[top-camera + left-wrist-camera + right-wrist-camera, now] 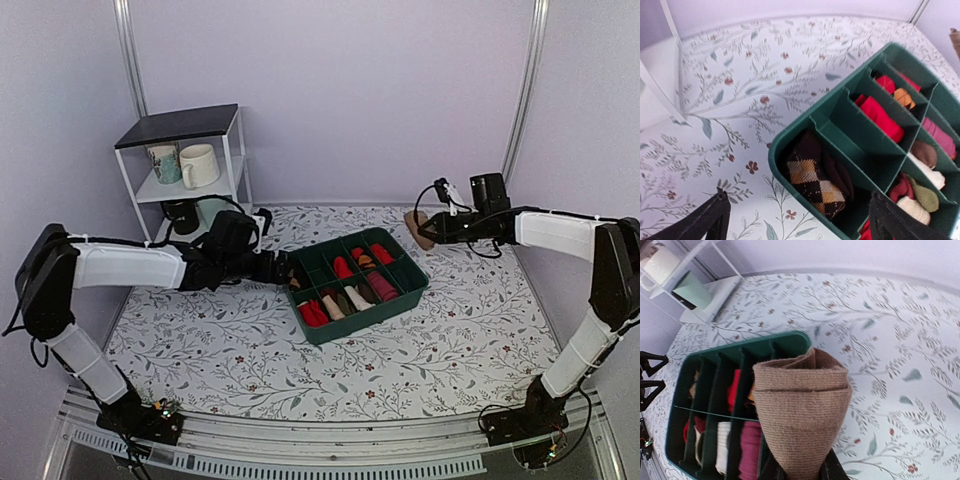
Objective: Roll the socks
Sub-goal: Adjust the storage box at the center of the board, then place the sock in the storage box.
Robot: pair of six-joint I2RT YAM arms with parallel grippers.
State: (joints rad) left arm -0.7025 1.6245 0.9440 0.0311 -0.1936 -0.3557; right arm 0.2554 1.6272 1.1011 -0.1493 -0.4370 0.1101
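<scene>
Your right gripper (pixel 430 229) was clamped on the socks (pixel 802 410), a folded tan-brown bundle held clear of the table (pixel 450 330) near its far right edge, beyond the green tray (pixel 375 316). Your left gripper (pixel 800 220) stood wide apart at the tray's left end, over an argyle sock (pixel 812 182)

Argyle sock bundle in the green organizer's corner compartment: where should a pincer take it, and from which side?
Come straight down from above: the argyle bundle sits low, boxed in by the organizer walls, so no side is reachable. Likely best to pinch its domed patterned middle along the compartment's length, with one finger in the empty stretch beyond it.
</scene>
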